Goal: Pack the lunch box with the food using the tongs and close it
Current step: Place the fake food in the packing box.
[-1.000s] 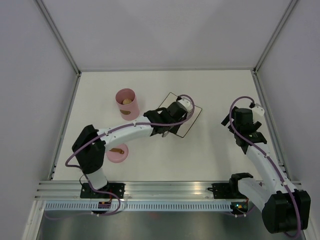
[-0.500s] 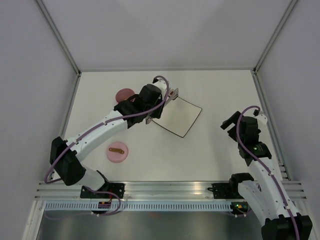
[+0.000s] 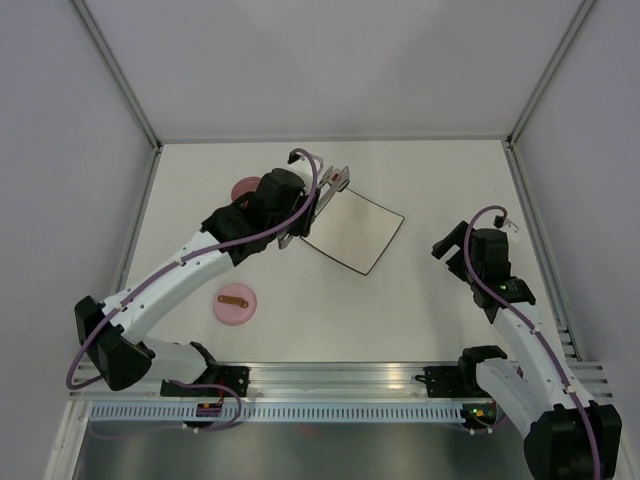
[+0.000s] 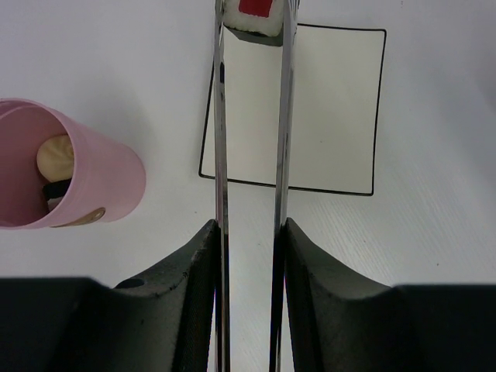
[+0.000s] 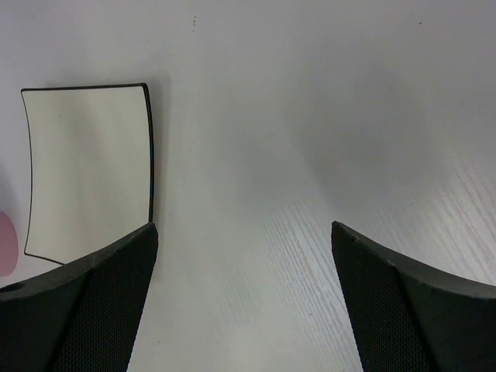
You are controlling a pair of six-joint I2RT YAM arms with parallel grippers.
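Left gripper (image 4: pixel 248 232) clamped on the tongs (image 4: pixel 219 139), jaws partway closed around both blades. The tong tips pinch a sushi roll (image 4: pixel 252 14) with a red centre, held up over a corner of the plate (image 4: pixel 329 116). Lunch box (image 4: pixel 108 182) stands left of the plate, open, beige ball (image 4: pixel 56 155) inside. Lid (image 3: pixel 235 303) lies near-left of the plate, well apart. Right gripper (image 5: pixel 244 256) is released, holding nothing, right of the plate.

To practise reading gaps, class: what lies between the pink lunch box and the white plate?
Only bare table. The left wrist view shows that strip between the lunch box and the plate; in the top view the arm covers it.
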